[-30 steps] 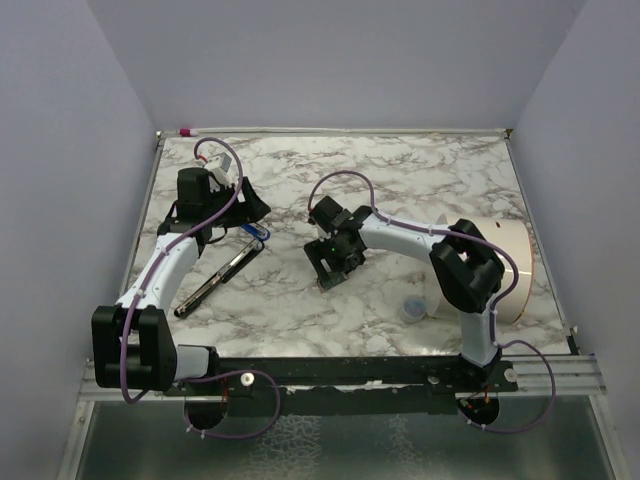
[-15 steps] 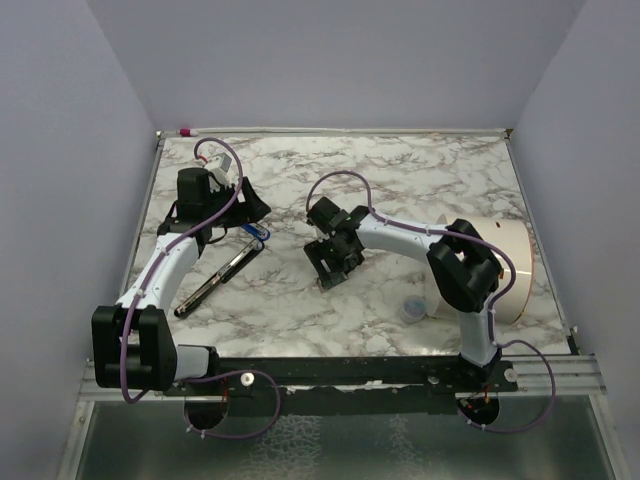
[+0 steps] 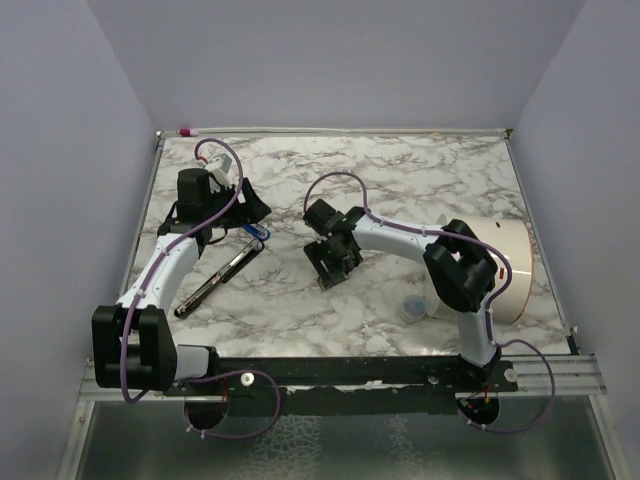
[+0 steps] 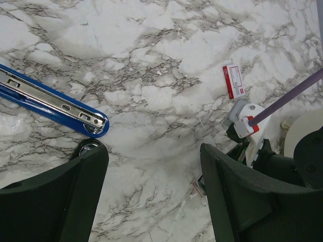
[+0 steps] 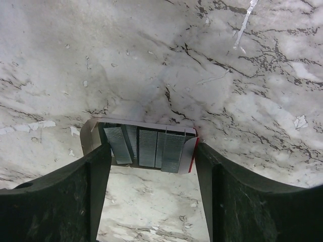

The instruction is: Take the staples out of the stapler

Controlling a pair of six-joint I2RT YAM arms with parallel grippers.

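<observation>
Several staples (image 5: 147, 147) between right hand's (image 5: 150, 154) fingers (image 5: 60, 201)

Stapler (image 3: 218, 280), white cylinder (image 3: 505, 266), marble table (image 3: 430, 175)

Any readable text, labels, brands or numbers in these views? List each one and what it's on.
Nothing legible in any view.
Too small to read: pink-red print on the small white tag.
No lettering shows: the open card box holding the staples.
No lettering shows: the blue stapler.
</observation>
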